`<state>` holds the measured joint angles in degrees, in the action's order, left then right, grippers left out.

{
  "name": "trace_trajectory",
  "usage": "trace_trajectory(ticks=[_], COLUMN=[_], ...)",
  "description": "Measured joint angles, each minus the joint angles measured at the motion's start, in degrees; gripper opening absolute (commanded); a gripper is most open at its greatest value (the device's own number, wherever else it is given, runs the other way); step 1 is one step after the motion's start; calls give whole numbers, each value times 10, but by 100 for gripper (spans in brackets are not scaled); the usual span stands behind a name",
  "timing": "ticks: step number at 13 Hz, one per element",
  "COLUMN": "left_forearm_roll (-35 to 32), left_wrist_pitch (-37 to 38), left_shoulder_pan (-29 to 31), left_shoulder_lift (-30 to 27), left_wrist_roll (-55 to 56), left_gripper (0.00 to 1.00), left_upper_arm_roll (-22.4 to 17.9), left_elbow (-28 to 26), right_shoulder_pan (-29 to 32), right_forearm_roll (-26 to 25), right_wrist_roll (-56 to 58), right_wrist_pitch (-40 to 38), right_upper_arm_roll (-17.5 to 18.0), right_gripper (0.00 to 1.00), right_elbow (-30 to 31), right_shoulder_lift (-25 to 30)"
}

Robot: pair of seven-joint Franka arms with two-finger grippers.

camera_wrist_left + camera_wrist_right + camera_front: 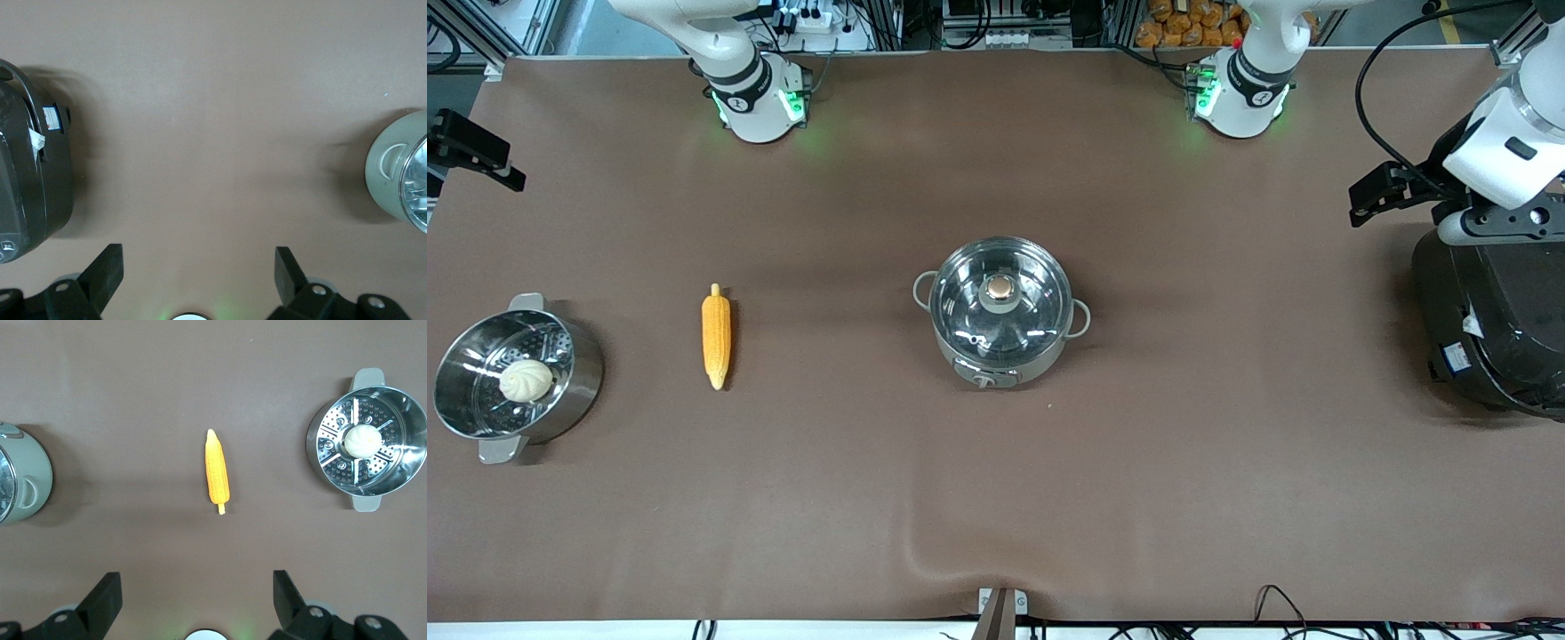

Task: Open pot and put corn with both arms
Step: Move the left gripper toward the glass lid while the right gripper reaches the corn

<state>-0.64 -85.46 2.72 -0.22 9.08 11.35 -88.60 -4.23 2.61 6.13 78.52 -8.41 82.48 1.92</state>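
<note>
Pot (1000, 311) at mid-surface, lid (1000, 298) seated, copper knob (1000, 287) at lid centre, knob panel turned toward the front camera. Corn (716, 336) flat on the surface (1138, 462), well apart from pot, toward the right arm's end, between pot and steamer pot (516, 378); bun (526, 380) inside steamer pot. Black cooker (1494, 329) at the left arm's end.

Left end effector (199, 273): raised over bare surface between cooker and pot, fingers apart, empty. Right end effector (197, 597): raised over bare surface near corn, fingers apart, empty. Neither in contact with anything.

Handling, judged:
- Lid: glass, probably fragile and smooth. Grip at knob only; small target, so centre fingers before closing. Lift straight up to clear the rim.
- Pot: steel, rigid, likely stable enough to stay put during a clean lift.
- Corn: light, apparently firm, ribbed skin favourable to grip. Grasp across the thick middle, fingers crosswise to the long axis; avoid the tapered tip, prone to slipping out.

Task status: not started; lid removal first, corn transfer after.
</note>
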Motion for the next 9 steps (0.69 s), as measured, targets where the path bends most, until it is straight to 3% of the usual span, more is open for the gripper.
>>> trace_trajectory(ticks=[5,9], left_forearm_roll=[5,58], left_wrist_pitch=[1,-20], left_shoulder_pan=[1,-22], left_shoulder_lift=[3,43], left_wrist_roll=[0,4], left_gripper=[100,100], left_upper_arm_roll=[0,10], left_elbow=[0,0], right_shoulder_pan=[0,0], right_forearm_roll=[0,0], right_wrist_roll=[0,0], right_wrist_pitch=[0,0], right_upper_arm_roll=[0,1], right_gripper=[100,100], right_elbow=[0,1], right_shoulder_lift=[0,-3])
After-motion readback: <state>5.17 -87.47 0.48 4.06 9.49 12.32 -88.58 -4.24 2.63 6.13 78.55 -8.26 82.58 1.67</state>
